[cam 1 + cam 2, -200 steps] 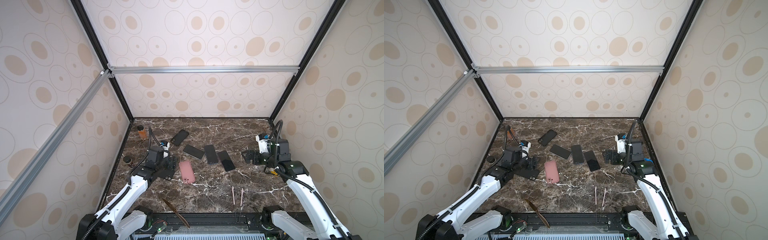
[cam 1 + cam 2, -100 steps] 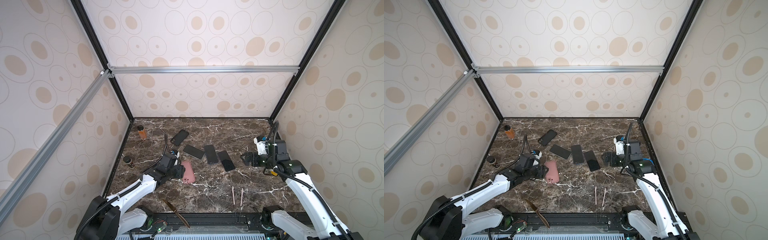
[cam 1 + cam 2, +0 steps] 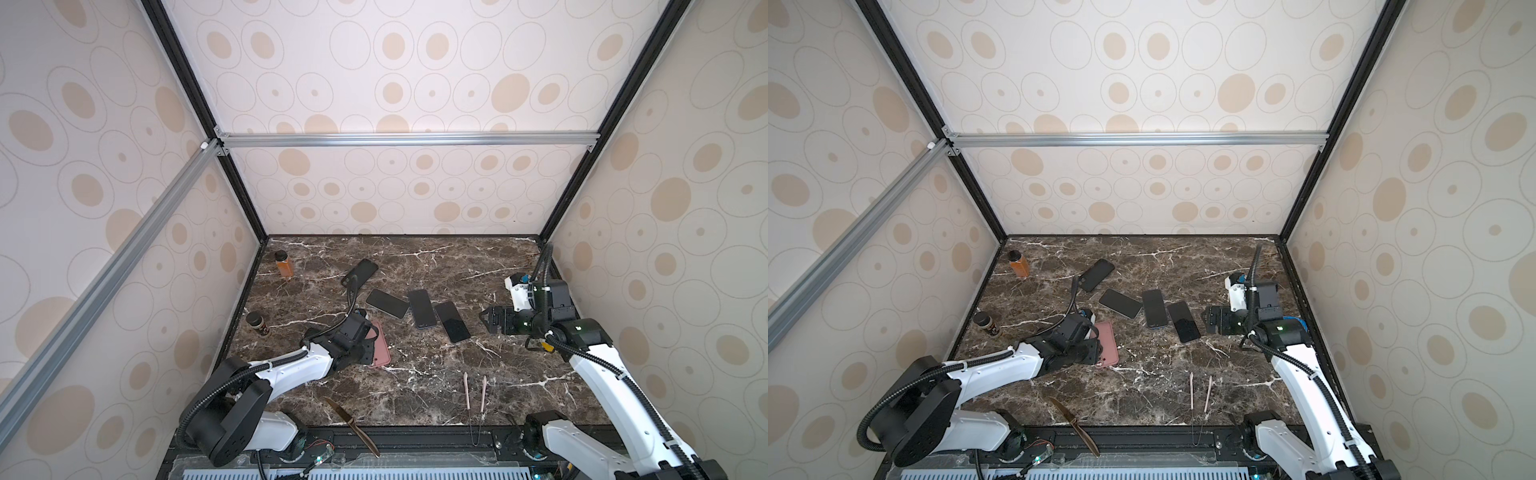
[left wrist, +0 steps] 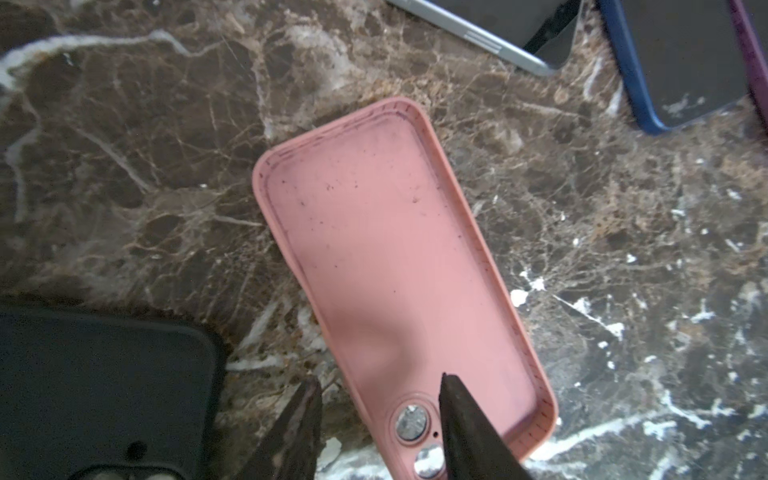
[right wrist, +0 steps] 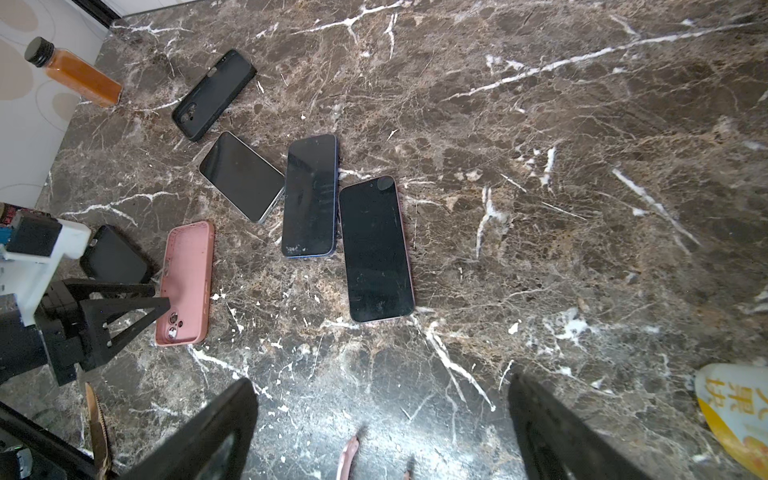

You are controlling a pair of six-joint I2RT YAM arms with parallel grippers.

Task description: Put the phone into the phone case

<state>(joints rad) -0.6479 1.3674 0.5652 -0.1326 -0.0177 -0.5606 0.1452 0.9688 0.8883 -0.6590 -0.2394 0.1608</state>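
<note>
Brown marble table (image 3: 419, 266), biggest of all, holding everything else. Left arm (image 3: 291, 368), white and black, stretched low across the table to the pink phone case (image 3: 380, 349). Right arm (image 3: 602, 374) far off to the right of the pink phone case.

Left gripper (image 4: 378, 384) down at the camera-hole end of the pink phone case. Fingers (image 4: 461, 419) partly apart: one over the inside of the case, one outside its long wall, not pinching, nothing held. Right gripper (image 5: 380, 382) well apart from the pink phone case, above the table, fingers spread wide, empty.

Three phones, screens up and dark, close together in a row behind and to the right of the pink phone case. Silver-edged phone (image 5: 241, 176) nearest to the pink phone case, blue-edged phone (image 5: 309, 195) next, phone with a pinkish rim (image 5: 376, 249) farthest. All three bare on the table.

Pink phone case itself flat on the table, open side up, little dark specks inside. One black case (image 4: 104, 390) just beside it on the left, not touching. Another black case (image 3: 360, 272) farther back, past the silver-edged phone.

Orange bottle (image 3: 284, 264) far behind and to the left of the pink phone case, by the wall. Small dark jar (image 3: 258, 324) off to the left of the pink phone case. Knife (image 3: 352, 426) and pink tongs (image 3: 473, 392) in front of the pink phone case, near the table's front edge.
</note>
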